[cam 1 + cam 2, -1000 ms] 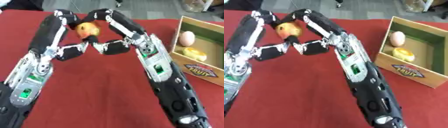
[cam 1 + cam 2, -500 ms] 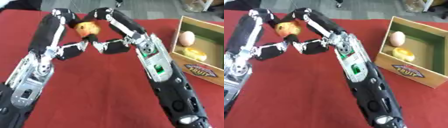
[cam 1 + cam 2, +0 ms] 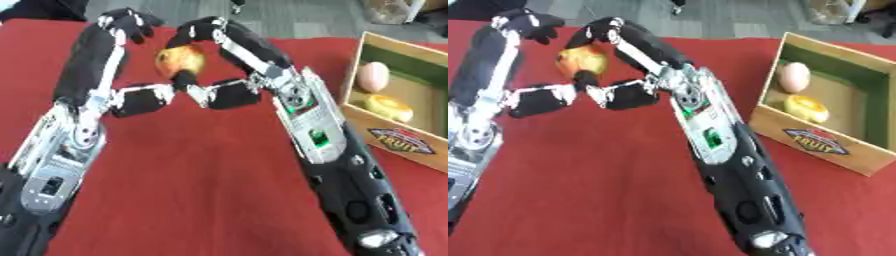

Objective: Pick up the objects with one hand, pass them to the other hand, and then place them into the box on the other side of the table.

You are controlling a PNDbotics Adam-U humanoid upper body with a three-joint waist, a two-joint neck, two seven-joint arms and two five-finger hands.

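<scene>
Little had shifted since earlier: apple [image 3: 180, 61] remained mid-table between both hands. Left hand [image 3: 131, 95] opening, right hand [image 3: 223, 92] curled on it. Step: handover. Next: right carries to box [image 3: 401, 145].

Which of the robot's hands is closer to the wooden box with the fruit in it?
Right. The right hand is left of the wooden box, with red cloth between them. The left hand is farther left still, beyond the orange-yellow fruit between both hands.
</scene>
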